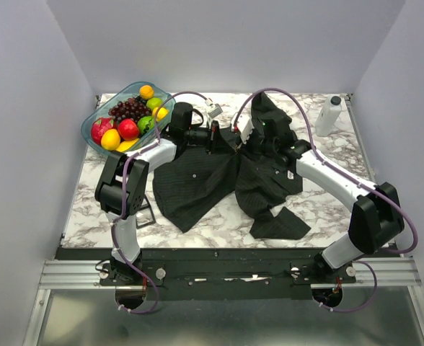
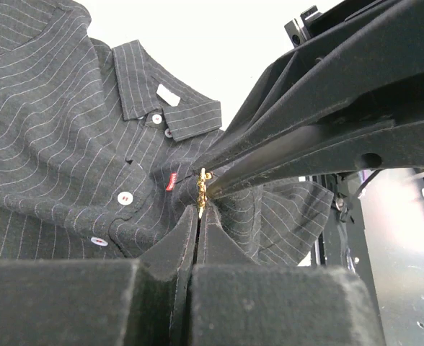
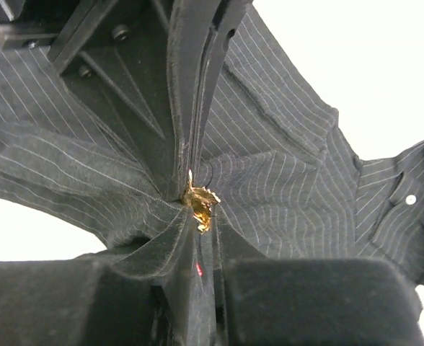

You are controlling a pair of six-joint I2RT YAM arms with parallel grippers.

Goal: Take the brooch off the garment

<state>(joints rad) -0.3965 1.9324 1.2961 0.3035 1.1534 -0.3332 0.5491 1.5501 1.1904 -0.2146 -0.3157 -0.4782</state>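
top: high, looking down, far | wrists: close, facing each other | shared: brooch (image 2: 201, 193)

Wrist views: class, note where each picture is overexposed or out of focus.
Left wrist view: background behind the garment blown out white; left gripper's fingers at the bottom blurred; brooch sharp. Right wrist view: burnt-out white top right and lower left, right gripper's fingers soft, brooch glinting.

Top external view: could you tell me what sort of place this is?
Probably a robot test cell: plain white walls box in a marble-patterned table, two arms sit on a metal rail, and a fruit bowl and the garment look like props.
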